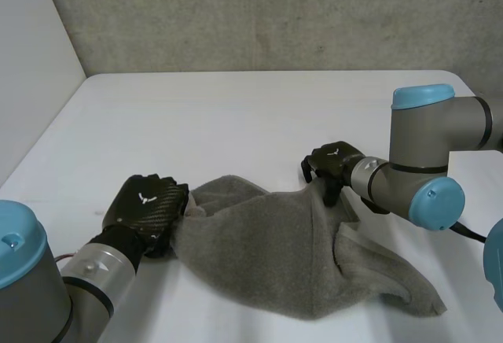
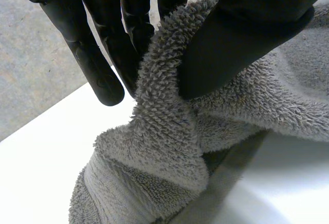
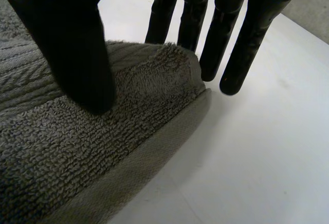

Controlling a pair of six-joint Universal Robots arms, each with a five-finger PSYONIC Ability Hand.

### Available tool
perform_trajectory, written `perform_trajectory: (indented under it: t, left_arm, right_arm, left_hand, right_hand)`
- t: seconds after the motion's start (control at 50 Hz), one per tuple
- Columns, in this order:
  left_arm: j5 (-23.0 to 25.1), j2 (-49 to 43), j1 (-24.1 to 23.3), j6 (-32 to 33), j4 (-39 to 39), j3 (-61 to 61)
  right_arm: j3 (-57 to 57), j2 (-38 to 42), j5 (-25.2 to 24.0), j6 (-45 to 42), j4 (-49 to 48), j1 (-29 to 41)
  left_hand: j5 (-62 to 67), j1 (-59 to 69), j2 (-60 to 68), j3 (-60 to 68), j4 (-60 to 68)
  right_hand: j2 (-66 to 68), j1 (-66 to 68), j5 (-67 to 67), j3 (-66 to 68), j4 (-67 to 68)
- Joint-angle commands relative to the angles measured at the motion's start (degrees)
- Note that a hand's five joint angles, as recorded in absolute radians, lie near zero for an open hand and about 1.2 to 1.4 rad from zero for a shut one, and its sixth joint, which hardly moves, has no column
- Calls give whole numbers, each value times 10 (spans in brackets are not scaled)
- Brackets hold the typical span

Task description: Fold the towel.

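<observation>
**Both hands on a limp terry towel, corners not yet matched**

Nearest to me, the grey towel (image 1: 275, 256) lies crumpled on the white table (image 1: 236, 115), right of centre. A loose tail with a flat woven hem (image 1: 393, 284) trails off to the near right. It is thick looped terry, and I judge it soft, light and floppy. It will sag between any two grip points, and it should bunch where I push it instead of sliding. The pile looks grippy, so I don't expect slipping, though a fat fold could squeeze out of a shallow pinch.

A little farther, at the towel's left end, my left hand (image 1: 145, 209) is closed on the cloth. In its wrist view the thumb (image 2: 241, 39) presses a bunched ridge of terry against the fingers (image 2: 97, 64) behind it. That is a gathered edge. I can't tell whether it is a true corner.

Farther still, on the right, my right hand (image 1: 334, 162) takes the towel's far-right corner. Its thumb (image 3: 77, 54) sits on top of the pile. Two fingers pass behind the edge, and the others (image 3: 241, 44) stand straight just beside the corner, tips toward the table. I read that as a light pinch.

The hem is the best hold, being flatter and firmer than the pile, so I would grip at the corners along it.

Beyond lies bare table, then the grey wall (image 1: 275, 12).
</observation>
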Motion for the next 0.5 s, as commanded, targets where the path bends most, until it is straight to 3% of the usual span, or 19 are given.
perform_trajectory:
  t: [0.02, 0.16, 0.26, 0.3, 0.32, 0.36, 0.44, 0.5]
  left_arm:
    - [0, -28, 10, 1, 3, 38]
    - [0, -76, 27, 11, 17, 159]
    - [0, -109, 35, 54, 44, 324]
    - [-6, -132, 36, 63, 75, 441]
    - [-6, -132, 36, 63, 75, 442]
    - [-7, -142, 40, 61, 86, 491]
    - [-37, -163, 47, 61, 111, 564]
    - [-59, -167, 49, 60, 108, 552]
  right_arm:
    - [-5, -7, -4, 0, -2, 2]
    - [-72, -51, 1, 8, -38, 2]
    - [-101, -119, 36, 26, -165, -1]
    - [-73, -179, 60, 44, -277, -4]
    - [-72, -180, 61, 44, -278, -4]
    - [-18, -235, 75, 52, -382, -6]
    - [34, -271, 71, 49, -432, -6]
    - [68, -279, 66, 48, -408, -8]
  left_hand:
    - [117, 141, 104, 104, 102]
    - [117, 141, 104, 104, 102]
    - [117, 141, 104, 104, 102]
    - [117, 141, 104, 104, 102]
    - [117, 141, 104, 104, 102]
    - [117, 141, 104, 104, 102]
    - [117, 141, 104, 104, 102]
    - [117, 141, 104, 104, 102]
  right_hand:
    - [452, 395, 469, 456, 457]
    - [452, 395, 469, 456, 457]
    - [452, 395, 469, 456, 457]
    - [452, 395, 469, 456, 457]
    - [452, 395, 469, 456, 457]
    - [452, 395, 469, 456, 457]
    - [452, 395, 469, 456, 457]
    - [452, 395, 469, 456, 457]
